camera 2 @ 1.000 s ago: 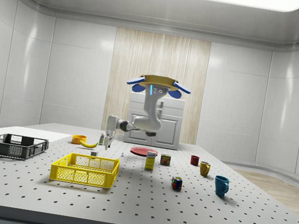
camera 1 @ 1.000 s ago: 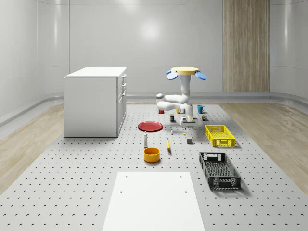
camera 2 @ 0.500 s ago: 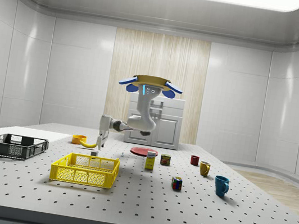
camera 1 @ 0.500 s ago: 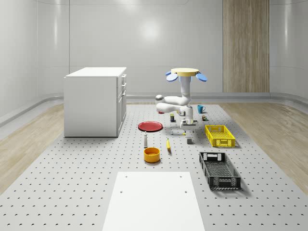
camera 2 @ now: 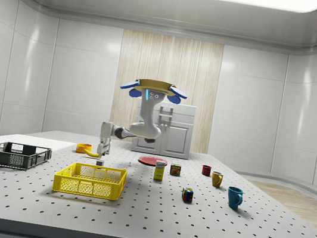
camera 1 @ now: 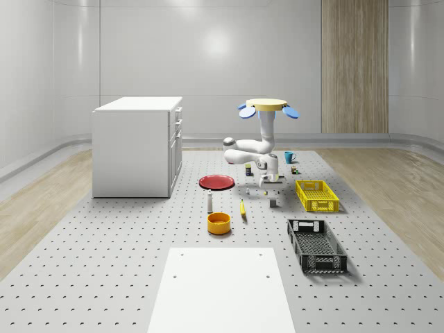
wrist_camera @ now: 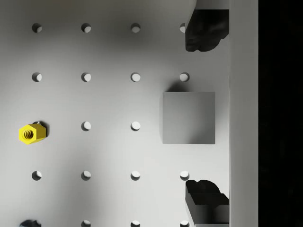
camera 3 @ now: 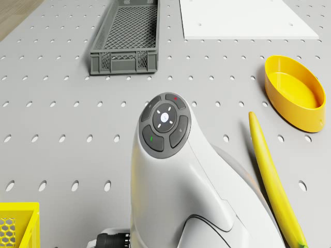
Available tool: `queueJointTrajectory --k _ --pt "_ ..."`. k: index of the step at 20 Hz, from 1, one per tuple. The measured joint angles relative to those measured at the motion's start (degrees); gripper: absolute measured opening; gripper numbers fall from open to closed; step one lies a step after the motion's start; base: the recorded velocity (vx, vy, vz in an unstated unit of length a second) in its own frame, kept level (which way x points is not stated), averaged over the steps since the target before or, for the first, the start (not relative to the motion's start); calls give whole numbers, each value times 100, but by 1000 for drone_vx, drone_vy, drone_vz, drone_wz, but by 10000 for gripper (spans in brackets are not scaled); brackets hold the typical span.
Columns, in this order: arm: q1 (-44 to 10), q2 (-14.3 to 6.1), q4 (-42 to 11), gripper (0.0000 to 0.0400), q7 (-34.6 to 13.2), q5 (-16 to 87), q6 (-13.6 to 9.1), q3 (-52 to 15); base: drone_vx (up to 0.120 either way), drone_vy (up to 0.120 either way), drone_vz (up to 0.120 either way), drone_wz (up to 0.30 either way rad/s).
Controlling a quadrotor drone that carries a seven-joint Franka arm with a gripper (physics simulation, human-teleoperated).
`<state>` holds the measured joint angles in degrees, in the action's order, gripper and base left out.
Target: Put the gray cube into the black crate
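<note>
The small gray cube (camera 1: pixel 275 203) sits on the perforated table, beside the yellow crate (camera 1: pixel 317 195). The drone (camera 1: pixel 268 105) hovers over the table, behind the cube in the whole-scene view. Its white arm bends down and holds the gripper (camera 1: pixel 273 189) just above the cube. From the side, the gripper (camera 2: pixel 102 151) hangs a little over the cube (camera 2: pixel 99 163). In the wrist view the gripper (wrist_camera: pixel 206 113) is open, and the cube (wrist_camera: pixel 188 117) lies between the dark fingertips (wrist_camera: pixel 204 29) with a gap on each side. The black crate (camera 1: pixel 316 245) stands nearer the table's front.
Near the cube lie a banana (camera 1: pixel 243 208), an orange bowl (camera 1: pixel 218 222), a white bottle (camera 1: pixel 209 202) and a red plate (camera 1: pixel 217 182). A small yellow nut (wrist_camera: pixel 32 133) lies close by. A white cabinet (camera 1: pixel 139 146) stands at the whole-scene view's left. Cans and mugs (camera 2: pixel 234 197) stand farther back.
The drone has shifted toward the side view's left and sunk slightly. The gripper has come down from behind the gray cube to just over it.
</note>
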<state>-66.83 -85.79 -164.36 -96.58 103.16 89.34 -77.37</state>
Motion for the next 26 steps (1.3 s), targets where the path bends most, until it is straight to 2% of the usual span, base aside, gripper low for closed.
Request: queueJointTrajectory --k 11,23,24,26 --pt "-89 -83 157 400 8 616 305 668 0 0 0 0" --pt "-245 -39 350 400 5 856 403 915 0 0 0 0" --pt "-254 -36 362 388 5 868 407 927 0 0 0 0" --pt "-268 -29 379 334 5 886 412 944 0 0 0 0"
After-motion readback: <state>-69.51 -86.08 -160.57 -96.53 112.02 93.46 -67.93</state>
